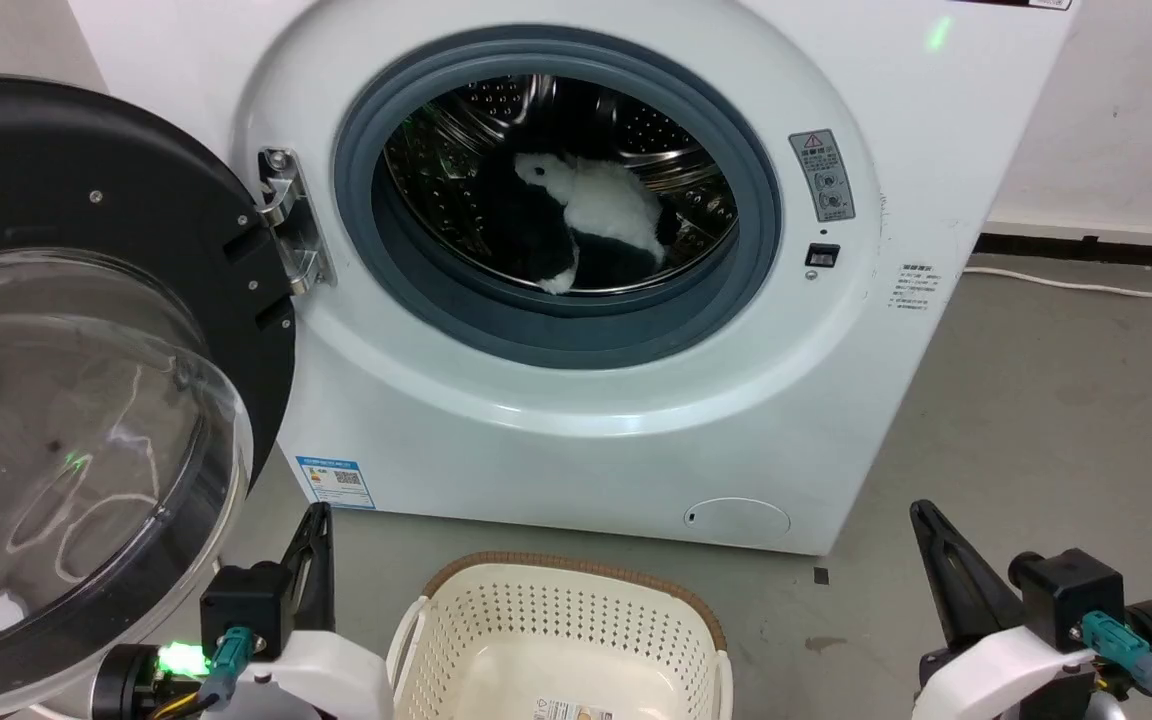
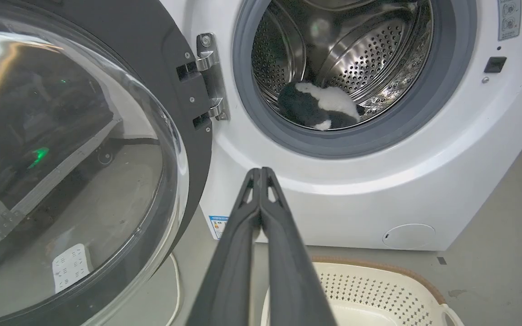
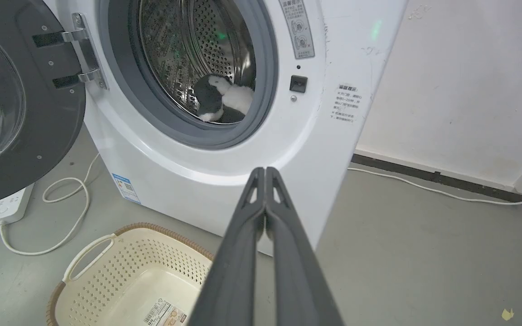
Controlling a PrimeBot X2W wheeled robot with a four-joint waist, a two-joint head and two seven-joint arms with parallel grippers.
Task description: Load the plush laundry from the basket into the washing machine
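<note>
L gripper [image 2: 261,173] & R gripper [image 3: 265,171] both have fingers pressed together on nothing, low either side of the basket [image 1: 556,610], which looks empty bar its label, while the plush [image 1: 586,225] lies at the drum [image 1: 656,130] bottom, well inside the washer [image 1: 576,430] seal. Loading looks done; next is prob. just swinging the open door [image 1: 86,400] shut w/o clipping the basket. Grey concrete-look floor [image 1: 1036,420], white wall [image 3: 469,81] behind, power strip [image 3: 7,210] beside the washer.
</note>
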